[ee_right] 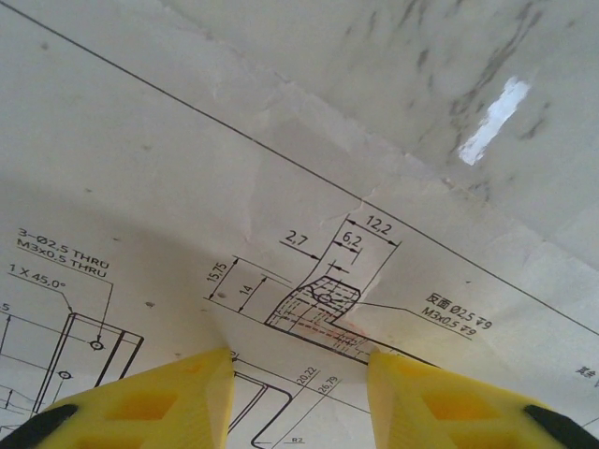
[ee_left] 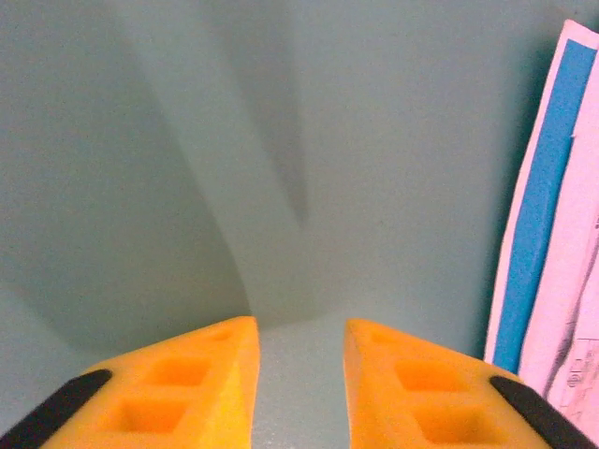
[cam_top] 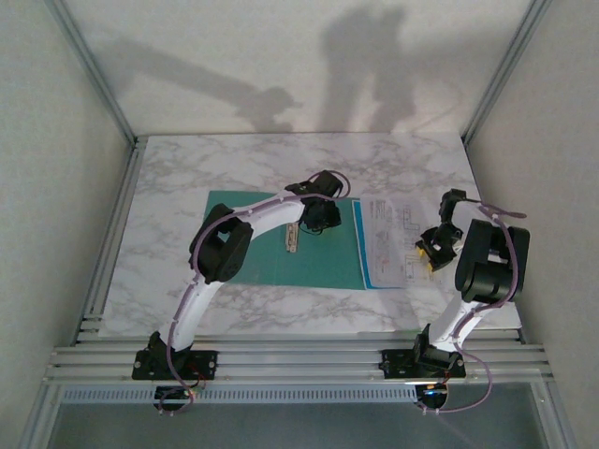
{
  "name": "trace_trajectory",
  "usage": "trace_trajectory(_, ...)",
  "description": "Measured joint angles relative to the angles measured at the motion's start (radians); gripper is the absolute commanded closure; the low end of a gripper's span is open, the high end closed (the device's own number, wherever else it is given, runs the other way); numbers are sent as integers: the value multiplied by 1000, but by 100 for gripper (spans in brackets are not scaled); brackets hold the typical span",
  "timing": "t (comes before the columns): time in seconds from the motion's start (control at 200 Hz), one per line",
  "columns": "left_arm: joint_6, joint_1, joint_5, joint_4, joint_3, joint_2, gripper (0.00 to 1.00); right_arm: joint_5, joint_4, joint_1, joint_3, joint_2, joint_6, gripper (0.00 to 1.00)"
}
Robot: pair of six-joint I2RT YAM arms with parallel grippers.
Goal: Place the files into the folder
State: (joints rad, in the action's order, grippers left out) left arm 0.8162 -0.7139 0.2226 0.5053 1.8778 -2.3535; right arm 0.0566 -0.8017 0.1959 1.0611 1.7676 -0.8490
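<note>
- The thin, flat teal-green card folder (cam_top: pixel 328 262) lies mid-frame on the white marbled tabletop (cam_top: pixel 187 168).
- The white printed paper files (cam_top: pixel 388 245), with a blue strip along their left edge, lie against the folder's right side.
- The left fingers (ee_left: pixel 178 383) are part-open above the folder and hold nothing.
- The right fingers (ee_right: pixel 159 402) are spread over the files' drawing, perhaps touching it, and grip nothing.

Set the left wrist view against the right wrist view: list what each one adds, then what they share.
Left wrist view: the flat teal-green card folder under the left gripper, and the bright blue strip along the edge of the white printed paper sheet.
Right wrist view: a dimensioned line drawing printed on the paper, the marble table top beyond it, and the right gripper.
Both: white printed paper, and a gripper with its jaws apart, nothing between them.
</note>
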Motion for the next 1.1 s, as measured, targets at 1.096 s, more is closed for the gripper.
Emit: trace_trajectory(1.096,-35,124,-43,-38,-389,251,51,76,3,-17,0,3,-41,55)
